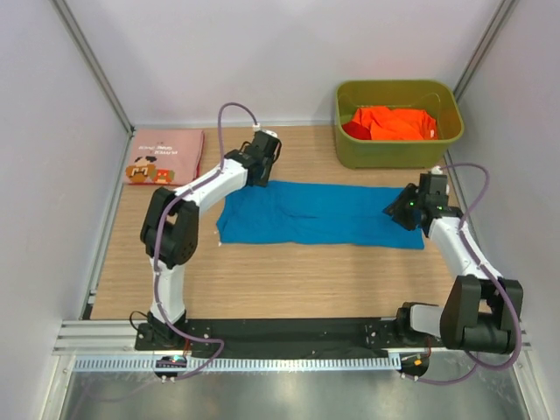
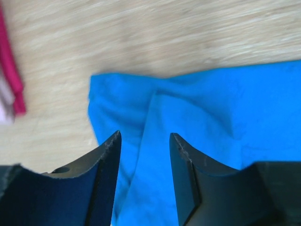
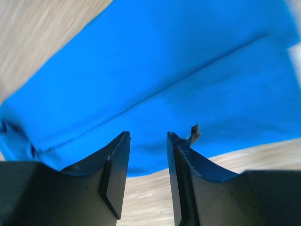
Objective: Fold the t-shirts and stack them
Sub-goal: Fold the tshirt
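A bright blue t-shirt (image 1: 315,214) lies as a long folded strip across the middle of the table. My left gripper (image 1: 262,162) hovers over its back left corner; in the left wrist view the gripper (image 2: 143,136) is open with only the blue cloth (image 2: 211,108) below. My right gripper (image 1: 407,208) is at the strip's right end, and in the right wrist view it (image 3: 148,135) stands open, empty, just above the blue cloth (image 3: 155,70). A folded pink t-shirt (image 1: 164,156) with brown print lies at the back left. Orange (image 1: 398,122) and red (image 1: 354,130) shirts sit in the bin.
The olive-green bin (image 1: 394,156) stands at the back right corner. White walls with metal rails close in the left, right and back. The pink shirt's edge (image 2: 11,80) shows at the left of the left wrist view. Bare wood (image 1: 289,280) runs in front of the blue shirt.
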Controlling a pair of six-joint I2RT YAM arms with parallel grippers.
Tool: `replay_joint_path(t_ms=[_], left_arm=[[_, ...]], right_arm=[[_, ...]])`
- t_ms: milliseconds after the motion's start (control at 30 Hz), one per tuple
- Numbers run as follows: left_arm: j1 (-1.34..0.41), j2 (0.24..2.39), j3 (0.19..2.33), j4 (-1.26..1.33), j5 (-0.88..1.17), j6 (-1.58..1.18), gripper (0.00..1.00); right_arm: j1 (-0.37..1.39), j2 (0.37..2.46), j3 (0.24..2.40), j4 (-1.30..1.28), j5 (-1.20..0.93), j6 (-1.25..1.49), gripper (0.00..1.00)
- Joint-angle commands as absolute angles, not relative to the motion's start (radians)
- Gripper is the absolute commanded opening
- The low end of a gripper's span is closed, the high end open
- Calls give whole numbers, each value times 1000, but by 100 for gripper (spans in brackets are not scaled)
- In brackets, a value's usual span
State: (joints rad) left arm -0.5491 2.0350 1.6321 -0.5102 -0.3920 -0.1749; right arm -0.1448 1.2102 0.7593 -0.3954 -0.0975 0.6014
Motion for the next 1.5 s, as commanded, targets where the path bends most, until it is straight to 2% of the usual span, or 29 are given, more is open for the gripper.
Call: replay_joint_path(t_ms=[0,100,167,333,467,700,900,1100,1267,1467], left_arm=[[-532,1870,1663,-681,-470,-358,48],[-531,1827,1568,-808,-424,-466,48],[-531,1803,1495,-808,-340,-506,47],[-531,1721,1257,-707,-278,-619,47],[-529,1730,1203,-690,-297,-652,48],[-488,1828,1198,-710,-385,-676,49],[-472,1813,1215,-759,-449,-700,50],[-454,1795,1298,-848,-518,-684,51],[-454,1758,1410,-888,-509,-658,51],[-453,1743,1382,-729,-282,-592,60]], right_arm=[[-60,1276,831,-388,-147,552,44],[-57,1324,824,-357,-155,586,44],[-57,1356,836,-365,-108,595,43],[-58,1440,851,-387,-40,609,42],[-60,1466,822,-406,73,604,42],[-106,1422,726,-365,251,592,42],[-127,1442,709,-402,294,647,42],[-130,1352,707,-497,318,712,43],[-130,1220,739,-546,258,686,43],[-129,1253,801,-457,12,566,45]])
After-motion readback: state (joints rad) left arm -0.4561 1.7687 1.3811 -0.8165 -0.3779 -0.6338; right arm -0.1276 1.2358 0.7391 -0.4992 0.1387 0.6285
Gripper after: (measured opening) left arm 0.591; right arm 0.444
